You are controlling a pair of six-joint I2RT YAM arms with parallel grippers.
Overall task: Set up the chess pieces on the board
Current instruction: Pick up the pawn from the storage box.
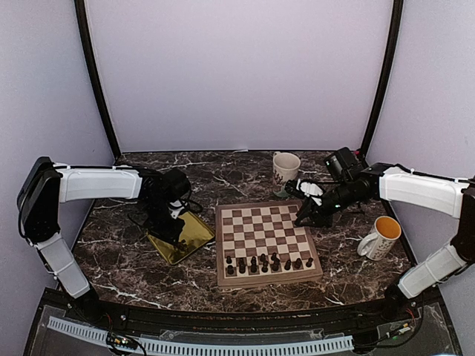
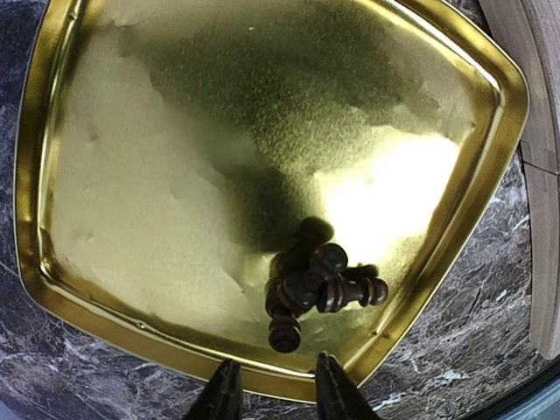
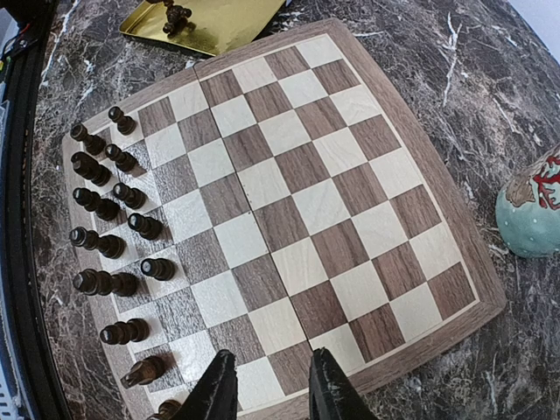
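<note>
Wood, by the look of it: the chess pieces (image 2: 311,289) seem light, stiff and smoothly turned. I judge that they would roll or slip from a loose grip. The narrow waist between base and head looks the best hold.

At the left of the bench (image 1: 185,167) lies the gold tray (image 2: 26,175). A few pieces are heaped across one another near its rim, and it holds nothing else. An outer piece of the heap looks easiest to take first. The left pincer (image 2: 276,367) hangs over that rim, released, with nothing between its fingers.

Just beside the tray lies the board (image 3: 289,175). The other pieces (image 3: 114,210) stand along its two nearest ranks, with gaps. The right pincer (image 3: 271,359) hovers above the board's right side, released and bare.

Behind the board stands a white mug (image 1: 286,167), and further right a yellow-lined mug (image 1: 380,237). I cannot tell what they hold.
</note>
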